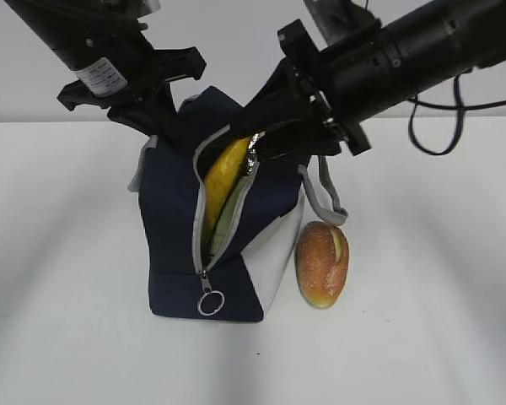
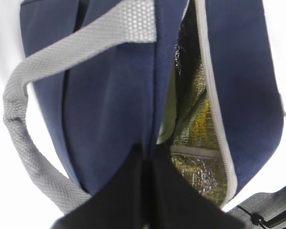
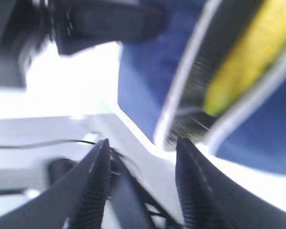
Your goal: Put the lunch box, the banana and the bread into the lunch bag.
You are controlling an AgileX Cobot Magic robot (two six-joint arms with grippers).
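The navy lunch bag (image 1: 173, 228) stands upright mid-table with its zipper open. The yellow banana (image 1: 223, 173) lies inside the opening, and a pale green strip of the lunch box (image 1: 223, 224) shows below it. The bread (image 1: 322, 264) lies on the table, touching the bag's white right side. My left gripper (image 1: 170, 126) is shut on the bag's top edge; in the left wrist view it (image 2: 148, 160) pinches navy fabric beside the silver lining (image 2: 200, 124). My right gripper (image 1: 251, 126) is at the bag's mouth; in the blurred right wrist view it (image 3: 143, 143) is open and empty, below the banana (image 3: 248, 57).
A grey ring pull (image 1: 211, 302) hangs at the bottom of the zipper. Grey strap handles hang at the bag's right (image 1: 329, 198) and at its left. The white table (image 1: 438, 321) carries nothing else that shows.
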